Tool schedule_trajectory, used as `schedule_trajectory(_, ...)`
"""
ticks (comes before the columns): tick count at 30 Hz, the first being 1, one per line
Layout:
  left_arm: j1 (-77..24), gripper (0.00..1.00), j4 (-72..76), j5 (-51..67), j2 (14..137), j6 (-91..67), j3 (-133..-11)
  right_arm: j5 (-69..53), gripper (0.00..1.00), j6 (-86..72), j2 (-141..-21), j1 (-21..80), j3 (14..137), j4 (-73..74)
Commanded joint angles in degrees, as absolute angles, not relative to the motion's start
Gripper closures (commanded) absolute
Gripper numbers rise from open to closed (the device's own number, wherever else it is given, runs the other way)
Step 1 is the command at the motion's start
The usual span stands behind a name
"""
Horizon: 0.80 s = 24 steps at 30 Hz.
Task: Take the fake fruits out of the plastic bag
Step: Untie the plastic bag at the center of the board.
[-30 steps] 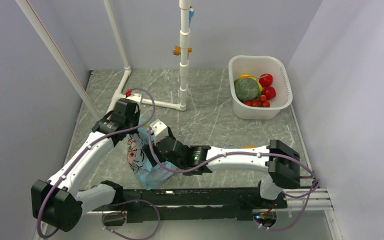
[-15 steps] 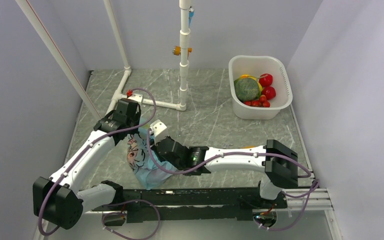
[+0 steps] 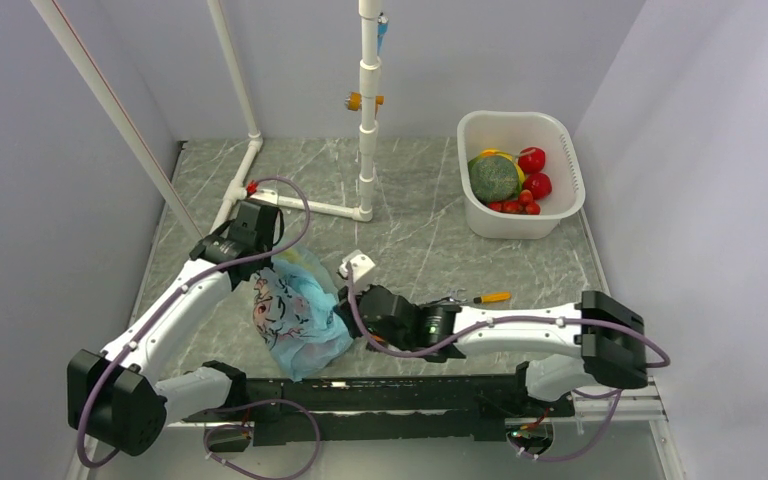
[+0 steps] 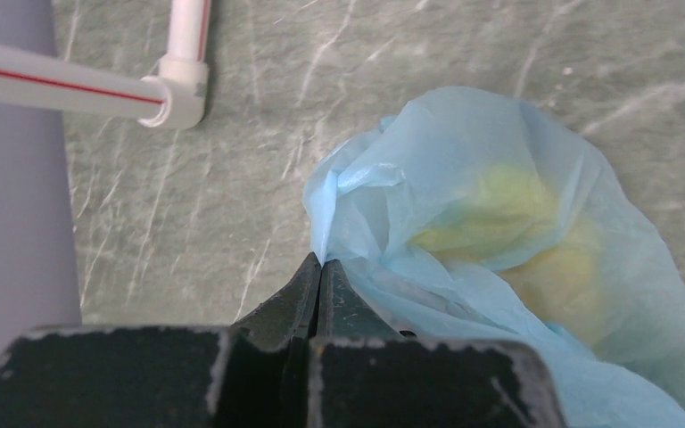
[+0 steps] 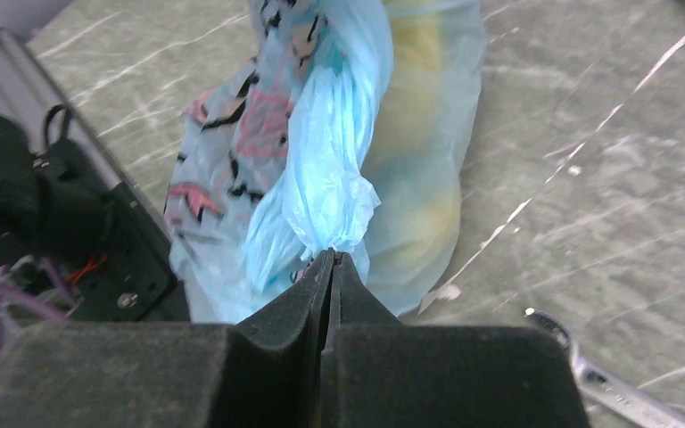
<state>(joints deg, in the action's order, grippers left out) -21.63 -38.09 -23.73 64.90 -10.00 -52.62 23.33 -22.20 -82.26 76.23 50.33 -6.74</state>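
The light-blue plastic bag with its pink cartoon print lies between my two arms at the near left of the table. My left gripper is shut on the bag's far upper edge. My right gripper is shut on a bunched fold at the bag's right side. The fake fruits stay inside the bag. They show only as blurred yellow shapes through the thin plastic. I cannot tell which fruits they are.
A white perforated tub at the back right holds a green vegetable, red fruits and cherry tomatoes. An orange-handled tool lies just right of my right wrist. A white pipe frame stands at the back.
My right gripper shut on the bag, and the right arm drew back to the right and nearer. The bag now lies spread wider. The left gripper stayed shut, hardly moving.
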Motion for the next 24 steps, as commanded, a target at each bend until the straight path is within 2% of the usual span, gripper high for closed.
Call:
schedule_trajectory(1,-21.53,1.00,-40.07,-34.32,65.70,-13.30,-54.85,15.90,1.00,-28.10,-76.36,76.56,43.52,-12.55)
schedule_trajectory(13,-21.45,1.00,-37.95,-31.92,62.67,-12.22,-53.83,5.49,1.00,-37.01,-72.78,79.30,33.05,-17.98)
schedule_trajectory(22,-21.45,1.00,-37.15,-30.87,60.99,-11.90,-53.27,7.78,1.00,-41.33,-71.09,82.29,28.15,-23.11)
schedule_trajectory(24,-21.49,1.00,-36.82,-30.56,59.98,-11.74,-53.03,8.22,0.95,-44.05,-70.51,82.29,25.36,-26.32)
